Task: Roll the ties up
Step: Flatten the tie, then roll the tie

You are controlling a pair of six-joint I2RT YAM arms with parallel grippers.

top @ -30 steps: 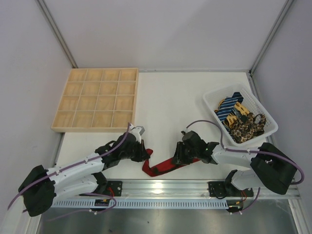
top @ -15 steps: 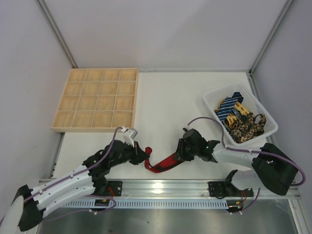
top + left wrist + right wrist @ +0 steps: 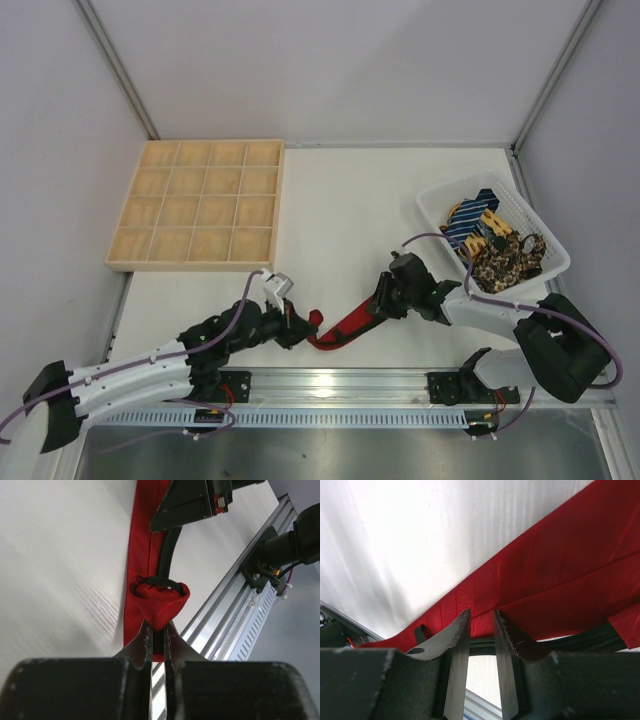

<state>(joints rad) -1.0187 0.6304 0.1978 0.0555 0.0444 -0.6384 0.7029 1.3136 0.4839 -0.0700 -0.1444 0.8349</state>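
Note:
A plain red tie (image 3: 343,326) stretches between my two grippers near the table's front edge. My left gripper (image 3: 303,326) is shut on its folded end, a small red loop (image 3: 160,597) pinched at the fingertips (image 3: 159,630). From that loop the red tie (image 3: 146,540) runs away across the white table. My right gripper (image 3: 381,304) is slightly open over the other part, with the red tie (image 3: 555,565) lying flat beneath its fingertips (image 3: 480,622). More ties, navy striped (image 3: 470,222), mustard and brown speckled (image 3: 505,262), lie heaped in a basket.
The white basket (image 3: 432,206) stands at the right. A wooden grid tray (image 3: 196,204) sits at the back left. An aluminium rail (image 3: 340,382) runs along the front edge, close under the tie. Purple cables loop off both arms.
My right gripper has moved up and to the right with the tie. The left arm has dropped lower and shifted a little right, so the red tie now runs straighter between them.

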